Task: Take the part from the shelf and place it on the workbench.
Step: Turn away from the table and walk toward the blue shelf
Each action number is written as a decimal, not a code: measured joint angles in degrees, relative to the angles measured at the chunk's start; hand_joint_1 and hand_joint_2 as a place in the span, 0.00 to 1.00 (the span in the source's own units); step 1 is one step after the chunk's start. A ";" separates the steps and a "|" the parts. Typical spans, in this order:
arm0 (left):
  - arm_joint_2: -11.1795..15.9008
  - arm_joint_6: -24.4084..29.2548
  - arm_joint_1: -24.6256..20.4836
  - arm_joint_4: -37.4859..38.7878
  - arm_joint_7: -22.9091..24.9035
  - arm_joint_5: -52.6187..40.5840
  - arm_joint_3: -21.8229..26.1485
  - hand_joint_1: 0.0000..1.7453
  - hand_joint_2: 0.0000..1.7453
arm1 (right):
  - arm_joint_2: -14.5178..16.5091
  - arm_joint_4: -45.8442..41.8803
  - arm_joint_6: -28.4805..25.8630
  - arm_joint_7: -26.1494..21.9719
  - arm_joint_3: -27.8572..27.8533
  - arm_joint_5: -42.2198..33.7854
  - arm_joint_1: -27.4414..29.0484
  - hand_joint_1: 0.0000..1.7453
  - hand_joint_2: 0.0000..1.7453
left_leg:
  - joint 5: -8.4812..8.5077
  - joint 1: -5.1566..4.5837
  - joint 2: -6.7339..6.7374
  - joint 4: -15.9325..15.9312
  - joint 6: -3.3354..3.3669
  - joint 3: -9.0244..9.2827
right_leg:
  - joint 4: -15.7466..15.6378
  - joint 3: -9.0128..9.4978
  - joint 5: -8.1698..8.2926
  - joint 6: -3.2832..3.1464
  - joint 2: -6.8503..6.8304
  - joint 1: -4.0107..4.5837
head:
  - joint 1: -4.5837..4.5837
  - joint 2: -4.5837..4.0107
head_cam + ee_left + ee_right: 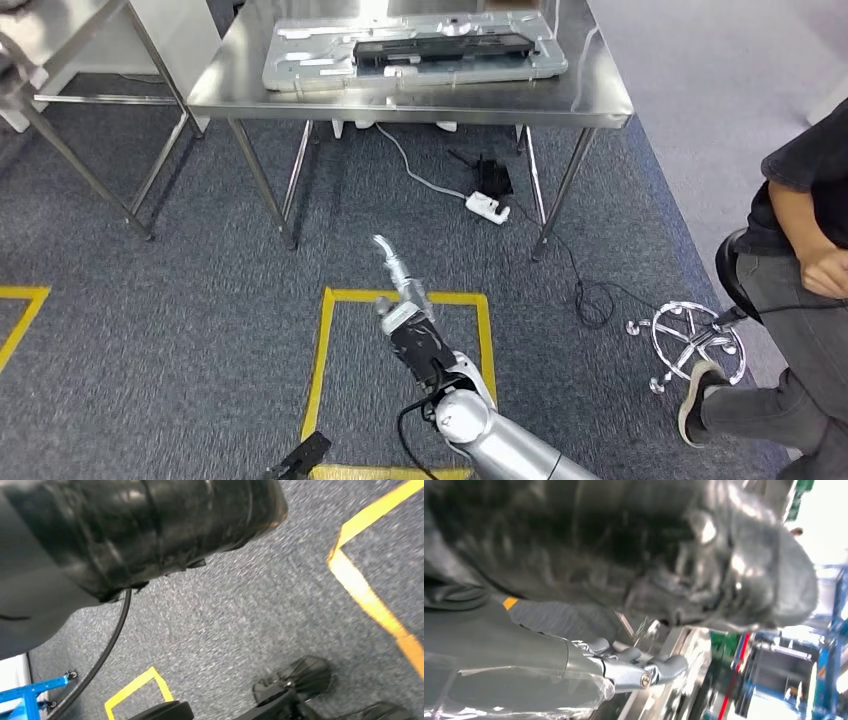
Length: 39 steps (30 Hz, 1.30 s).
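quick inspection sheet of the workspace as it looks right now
surface: steel workbench ahead, carrying a flat grey panel with a black part lying on it
job's things: cannot tell whether that black part is the shelf part
clutter: nothing seen
hands: right hand raised over the carpet, nothing in it; left hand hangs by the floor, state unclear
cables: white power strip and cords under the bench
surroundings: grey carpet, yellow tape square, seated person, chrome stool base

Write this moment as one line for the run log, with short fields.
grey panel lying on workbench | right hand stretched forward above carpet, hold unclear | person seated at right
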 joint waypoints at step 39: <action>-0.15 -0.28 2.07 0.02 -2.98 2.09 -1.07 0.00 0.00 | -2.83 23.13 4.33 -4.28 -8.41 -10.61 5.91 0.00 0.00 | -0.48 -0.38 -0.68 3.01 -1.29 -2.81 | -5.19 8.12 1.60 0.30 1.88 -1.10 | 0.39 0.00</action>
